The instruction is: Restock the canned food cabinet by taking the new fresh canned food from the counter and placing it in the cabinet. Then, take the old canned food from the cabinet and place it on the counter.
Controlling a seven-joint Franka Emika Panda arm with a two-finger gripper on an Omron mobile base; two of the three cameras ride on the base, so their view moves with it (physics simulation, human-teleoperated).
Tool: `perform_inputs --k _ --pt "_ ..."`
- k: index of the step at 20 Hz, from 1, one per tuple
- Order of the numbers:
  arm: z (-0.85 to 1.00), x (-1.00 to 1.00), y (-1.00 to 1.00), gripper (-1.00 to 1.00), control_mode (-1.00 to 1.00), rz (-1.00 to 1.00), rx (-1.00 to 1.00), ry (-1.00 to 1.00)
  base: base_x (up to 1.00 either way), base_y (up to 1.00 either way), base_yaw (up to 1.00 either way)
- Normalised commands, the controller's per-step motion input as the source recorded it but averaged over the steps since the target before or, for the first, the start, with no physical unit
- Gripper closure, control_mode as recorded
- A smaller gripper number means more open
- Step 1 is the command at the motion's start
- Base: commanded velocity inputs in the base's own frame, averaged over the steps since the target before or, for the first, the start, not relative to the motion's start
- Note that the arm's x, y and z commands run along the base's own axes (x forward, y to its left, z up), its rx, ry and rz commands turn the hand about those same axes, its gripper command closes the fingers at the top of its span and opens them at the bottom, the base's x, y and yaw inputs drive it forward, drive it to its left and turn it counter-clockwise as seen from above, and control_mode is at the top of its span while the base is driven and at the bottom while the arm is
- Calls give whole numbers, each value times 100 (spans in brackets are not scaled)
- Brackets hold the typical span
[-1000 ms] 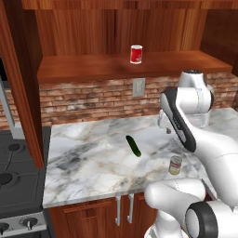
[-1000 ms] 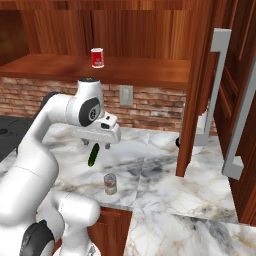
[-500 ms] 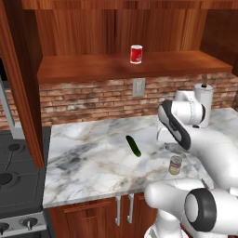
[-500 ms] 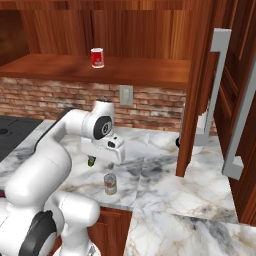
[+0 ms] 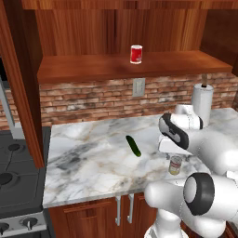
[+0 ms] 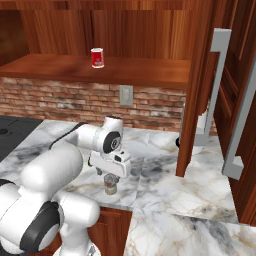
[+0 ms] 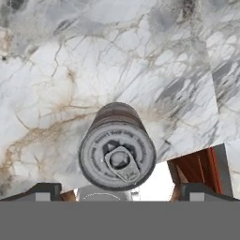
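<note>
Reddish-brown wood cabinet point(image 5: 116, 69) carries the red-labelled old can point(image 5: 136, 54) on its plank shelf. Below, the marble counter point(image 5: 93, 162) holds the new can point(image 7: 117, 149) upright near its front edge, claw point(image 7: 117, 190) spread wide directly above, apart.

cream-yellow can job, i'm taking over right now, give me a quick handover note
Hand: open, empty, poised directly above the small cream-yellow labelled tin can, fingers on either side, not yet gripping.
That can stands upright near the front edge of the white marble counter.
Bright red labelled can stands on the reddish-brown wooden cabinet shelf.
Done: nothing placed so far.
Left: grasp the cream-yellow can, put it in the cabinet, then bring the red can to the counter.
</note>
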Motion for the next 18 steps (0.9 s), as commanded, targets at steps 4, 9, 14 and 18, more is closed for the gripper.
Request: perform_inputs --k 4,9,14,18 --pt "-36 20 0 -100 -100 0 -6 -6 0 0 0" --pt "-34 16 0 -100 -100 0 -9 -4 0 0 0" --pt "-23 6 0 -100 -100 0 -3 0 0 0 0" --pt "-12 0 0 100 -100 0 0 0 0 0 0"
